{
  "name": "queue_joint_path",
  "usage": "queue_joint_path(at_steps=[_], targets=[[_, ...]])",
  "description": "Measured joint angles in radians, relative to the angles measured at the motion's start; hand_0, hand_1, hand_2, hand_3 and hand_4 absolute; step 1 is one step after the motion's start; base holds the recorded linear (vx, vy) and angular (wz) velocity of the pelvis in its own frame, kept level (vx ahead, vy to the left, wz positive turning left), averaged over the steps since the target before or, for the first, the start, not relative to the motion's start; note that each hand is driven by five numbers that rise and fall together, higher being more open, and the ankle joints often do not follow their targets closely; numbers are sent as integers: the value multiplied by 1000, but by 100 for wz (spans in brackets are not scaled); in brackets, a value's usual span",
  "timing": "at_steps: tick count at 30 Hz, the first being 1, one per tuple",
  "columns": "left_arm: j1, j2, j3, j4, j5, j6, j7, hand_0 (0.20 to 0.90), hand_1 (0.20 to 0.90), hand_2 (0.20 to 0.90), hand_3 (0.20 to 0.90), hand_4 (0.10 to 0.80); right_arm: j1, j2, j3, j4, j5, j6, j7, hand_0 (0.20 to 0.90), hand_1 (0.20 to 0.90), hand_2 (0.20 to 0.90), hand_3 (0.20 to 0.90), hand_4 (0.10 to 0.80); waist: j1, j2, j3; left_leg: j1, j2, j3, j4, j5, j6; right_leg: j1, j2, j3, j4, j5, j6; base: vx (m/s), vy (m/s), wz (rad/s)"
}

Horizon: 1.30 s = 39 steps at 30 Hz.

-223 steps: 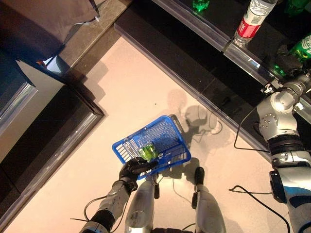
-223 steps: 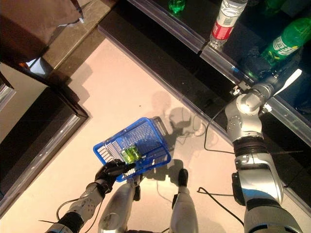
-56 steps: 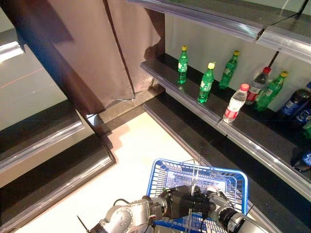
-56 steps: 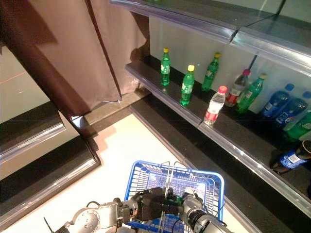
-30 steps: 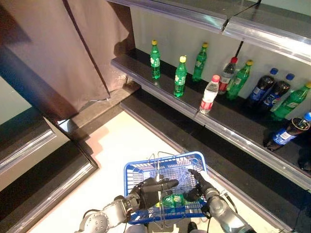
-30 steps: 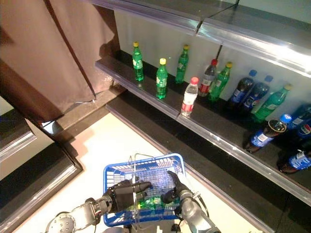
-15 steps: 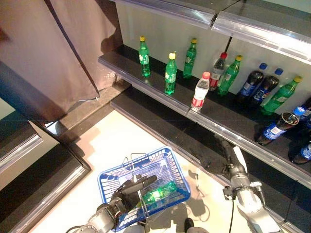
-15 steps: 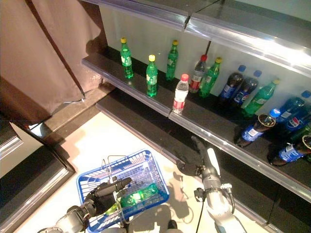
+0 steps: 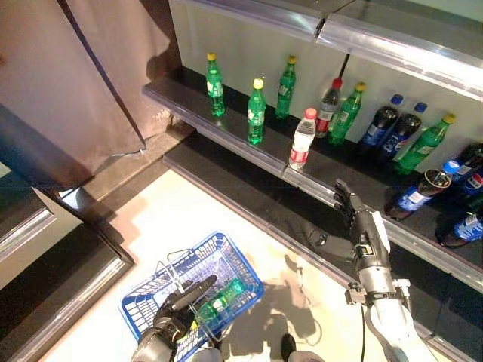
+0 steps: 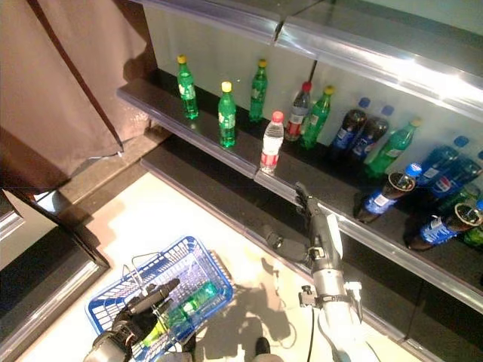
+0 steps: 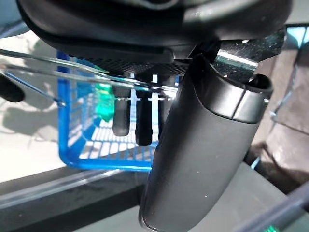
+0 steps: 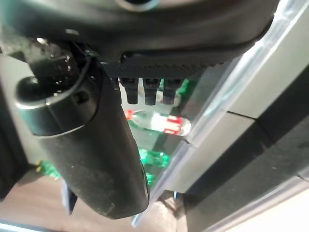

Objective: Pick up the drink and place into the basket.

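Observation:
A blue wire basket [image 9: 240, 259] hangs low over the pale floor, with my left hand [image 9: 175, 305] shut on its wire handles. The left wrist view shows the fingers [image 11: 120, 112] curled under those handles. A green drink bottle [image 9: 223, 292] lies on its side inside the basket. My right hand [image 9: 356, 220] is open and holds nothing, its straight fingers reaching up at the front edge of the lower shelf [image 9: 249, 149]. Past the fingers [image 12: 146, 92] the right wrist view shows a clear bottle with a red label [image 12: 161, 123].
On the shelf stand green bottles [image 9: 256, 113], a clear red-capped water bottle [image 9: 302, 140], dark cola bottles [image 9: 376, 127] and, at the right, bottles lying down [image 9: 419, 191]. A brown curtain [image 9: 83, 83] hangs at the left. A dark ledge [image 9: 53, 286] borders the floor.
My right hand has come out of the basket, leaving the green bottle there, and has risen to the shelf edge. The basket has moved higher and to the left; the camera has shifted.

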Motion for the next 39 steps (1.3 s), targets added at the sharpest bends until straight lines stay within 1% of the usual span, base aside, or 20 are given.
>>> queue_joint_path(at_steps=[3,4,5,6,7,8,10,11,13,16,21,26,29,31,32,35,36,37,38,39], targets=[[-26,-32,-9,48,28,-35,12,300,300,300,200,100,-31,-3,14,40,5,-1,6,900,900,900,900,800,0,11,15,-1,8,7,20,-2,-5,-4,7,7,12,-9,-15,-171,75,-11],[-45,-48,-12,71,50,-49,26,300,300,300,200,100,-46,-3,21,40,5,-1,9,900,900,900,900,800,-2,8,27,-5,2,8,41,3,-13,-11,-2,14,16,-7,-20,-193,199,-26],[-71,-62,-14,112,89,-61,34,300,300,300,200,100,-56,-1,30,40,5,0,11,900,900,900,900,800,-4,-15,37,-14,-21,1,77,9,-32,-13,-35,20,15,1,-20,-157,205,-31],[-85,-67,-15,132,108,-66,39,300,300,300,200,100,-61,2,35,40,5,-1,12,900,900,900,900,800,-5,-32,43,-29,-32,-15,134,-28,-27,-12,-56,24,17,7,-16,-147,260,-69],[-108,-77,-19,176,146,-69,44,300,300,300,200,100,-64,1,44,18,4,-1,27,900,900,900,900,800,-2,-64,48,-48,-76,-39,349,-150,16,-24,-113,26,24,26,4,-131,291,-73],[-108,-91,-20,190,163,-76,44,300,300,300,200,100,-52,-6,40,-5,5,-9,31,900,900,900,900,800,-28,-55,49,-32,-81,-43,399,-213,16,-26,-119,30,25,33,20,-129,289,-64],[-135,-120,-20,239,203,-98,43,300,300,300,200,100,-30,-7,22,-2,6,-16,31,900,900,900,900,800,-82,-48,45,18,-91,-41,307,-246,13,-30,-119,30,36,41,55,-114,245,2],[-145,-124,-20,254,208,-102,42,300,300,300,200,100,-29,-7,19,1,6,-16,31,900,900,900,900,800,-88,-48,45,34,-92,-37,270,-249,16,-34,-120,29,40,38,62,-172,287,21],[-227,-128,-17,370,250,-108,34,300,300,300,200,100,-31,24,19,23,6,-11,40,900,900,900,900,800,-99,-80,43,63,-125,-35,172,-226,47,-64,-159,31,66,41,84,-158,217,16],[-233,-133,8,482,315,-108,0,300,300,300,200,100,-29,74,19,22,6,-10,67,900,900,900,900,800,-104,-94,35,83,-162,-31,146,-213,71,-73,-197,34,84,47,101,-187,213,-6],[-238,-134,56,616,401,-115,-34,300,300,300,200,100,-21,111,19,22,5,12,98,900,900,900,900,800,-96,-104,28,108,-171,-3,102,-196,81,-90,-206,28,96,60,119,-188,98,-14],[-257,-180,166,723,417,-124,-18,300,300,300,200,100,-21,118,16,23,11,16,101,900,900,900,900,800,-95,-112,22,131,-146,74,90,-197,79,-115,-171,30,103,105,96,-256,36,-40],[-266,-180,170,730,416,-126,17,300,300,300,200,100,-22,120,21,37,26,18,106,900,900,900,900,800,-94,-99,17,133,-122,90,69,-192,82,-141,-142,30,121,133,81,-259,-66,-27],[-254,-180,169,730,415,-139,42,300,300,300,200,100,-20,120,31,59,28,18,106,900,900,900,900,800,-91,-87,-8,134,-88,97,44,-168,70,-174,-113,32,181,97,65,-324,-220,-13],[-244,-179,167,731,415,-151,49,300,300,300,200,100,-20,120,40,62,27,18,103,900,900,900,900,800,-81,-77,-24,135,-64,96,29,-150,57,-192,-92,32,247,32,54,-344,-301,-4],[-244,-177,161,731,415,-178,69,300,300,300,200,100,-32,120,61,61,26,15,98,900,900,900,900,800,-44,-62,-33,116,-25,97,28,-129,20,-210,-97,31,346,-58,53,-251,-286,0],[-242,-170,163,730,414,-184,71,300,300,300,200,100,-37,121,74,62,25,15,98,900,900,900,900,800,-28,-67,-39,112,-18,91,29,-122,5,-191,-108,38,317,-67,59,-304,-453,-5],[-245,-167,166,731,411,-185,72,300,300,300,200,100,-47,119,86,63,25,16,97,900,900,900,900,800,-8,-76,-45,110,-21,78,26,-123,3,-168,-88,52,267,-91,48,-283,-482,-19],[-251,-186,182,734,405,-186,73,300,300,300,200,100,-78,109,92,83,26,18,97,900,900,900,900,800,7,-42,-39,108,26,58,30,-114,-6,-157,-53,52,235,-65,29,-358,-639,-28],[-253,-198,192,732,404,-188,75,300,300,300,200,100,-89,98,95,93,26,20,97,900,900,900,900,800,16,-23,-46,109,48,58,30,-114,-6,-136,-26,52,186,-39,10,-222,-424,-27]])
